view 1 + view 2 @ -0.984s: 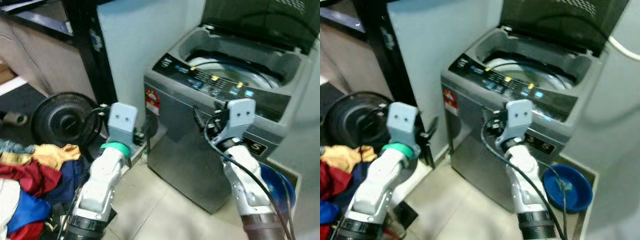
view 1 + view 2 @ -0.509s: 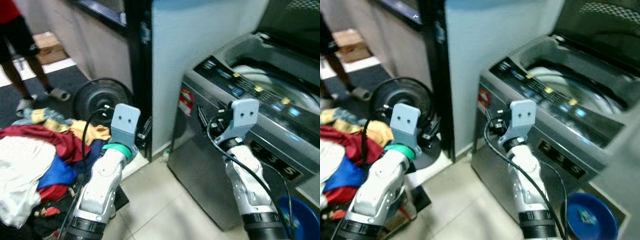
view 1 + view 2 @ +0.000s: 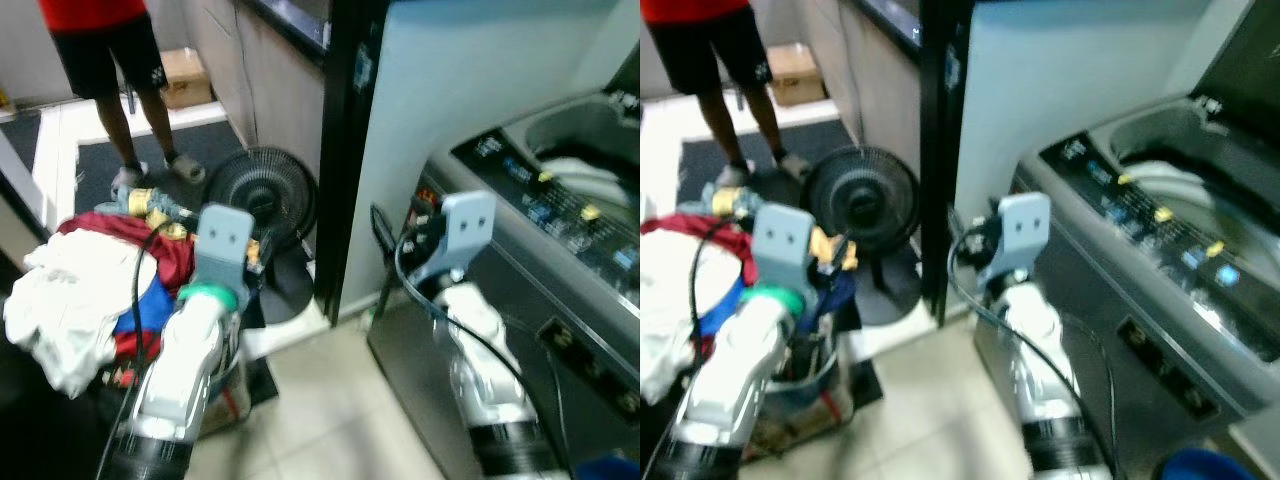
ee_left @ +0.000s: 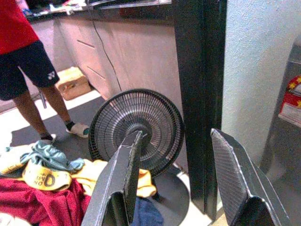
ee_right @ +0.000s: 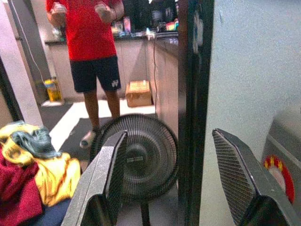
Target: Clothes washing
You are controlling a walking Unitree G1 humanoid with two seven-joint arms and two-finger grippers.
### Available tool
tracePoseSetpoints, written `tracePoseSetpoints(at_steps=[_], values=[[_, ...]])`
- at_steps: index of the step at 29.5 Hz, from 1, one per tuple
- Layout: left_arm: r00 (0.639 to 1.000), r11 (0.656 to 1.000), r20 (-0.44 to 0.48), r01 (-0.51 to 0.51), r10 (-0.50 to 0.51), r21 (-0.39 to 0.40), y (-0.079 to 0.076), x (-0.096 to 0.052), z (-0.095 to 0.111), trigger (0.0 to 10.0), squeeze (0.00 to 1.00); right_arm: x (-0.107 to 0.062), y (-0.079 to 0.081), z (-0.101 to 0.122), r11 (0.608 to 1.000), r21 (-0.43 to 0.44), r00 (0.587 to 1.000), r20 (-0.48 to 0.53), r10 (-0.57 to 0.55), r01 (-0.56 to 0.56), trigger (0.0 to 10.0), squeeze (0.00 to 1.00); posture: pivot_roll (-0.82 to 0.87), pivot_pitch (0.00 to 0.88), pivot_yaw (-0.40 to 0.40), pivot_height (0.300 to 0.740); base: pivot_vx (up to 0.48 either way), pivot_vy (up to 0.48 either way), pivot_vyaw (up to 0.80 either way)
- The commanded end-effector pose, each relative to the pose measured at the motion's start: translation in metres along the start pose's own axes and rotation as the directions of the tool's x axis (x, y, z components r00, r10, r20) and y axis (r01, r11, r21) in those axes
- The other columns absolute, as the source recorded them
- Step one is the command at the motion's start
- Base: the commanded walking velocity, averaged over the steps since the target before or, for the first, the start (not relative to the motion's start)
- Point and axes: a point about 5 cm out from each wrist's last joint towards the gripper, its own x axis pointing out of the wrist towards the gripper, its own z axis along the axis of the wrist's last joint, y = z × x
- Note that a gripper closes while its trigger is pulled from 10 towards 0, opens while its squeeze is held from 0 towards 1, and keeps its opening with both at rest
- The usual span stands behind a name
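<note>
While both silver arms are raised forward from the elbows in the eye views, the clothes pile [image 3: 90, 290] sits low on the robot's left and the open washing machine [image 3: 560, 250] on its right, with a black fan [image 3: 262, 195] between. Left wrist view: the left end effector [image 4: 183, 179] is spread wide, holding nothing, pointing at the fan. Right wrist view: the right end effector [image 5: 174, 181] is wide apart too, empty, with a person [image 5: 91, 52] in red behind.
</note>
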Motion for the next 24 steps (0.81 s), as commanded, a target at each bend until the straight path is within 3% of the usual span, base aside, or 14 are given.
tracePoseSetpoints(at_steps=[1, 24], values=[[1.0, 1.0, -0.017, -0.005, 0.006, 0.014, 0.002, -0.002, -0.0053, 10.0, 0.0, -0.0018, 0.0027, -0.0031, 1.0, 0.003, 1.0, -0.009, 0.004, -0.004, 10.0, 0.0, 0.02, 0.059, 0.024, 0.74, 0.0, 0.0, 0.76], [1.0, 1.0, -0.024, -0.02, 0.021, 0.011, 0.0027, -0.0008, -0.0059, 10.0, 0.0, -0.0025, 0.0063, -0.003, 1.0, 0.013, 1.0, -0.003, 0.016, -0.015, 10.0, 0.0, 0.02, 0.06, 0.025, 0.74, 0.0, 0.0, 0.0]])
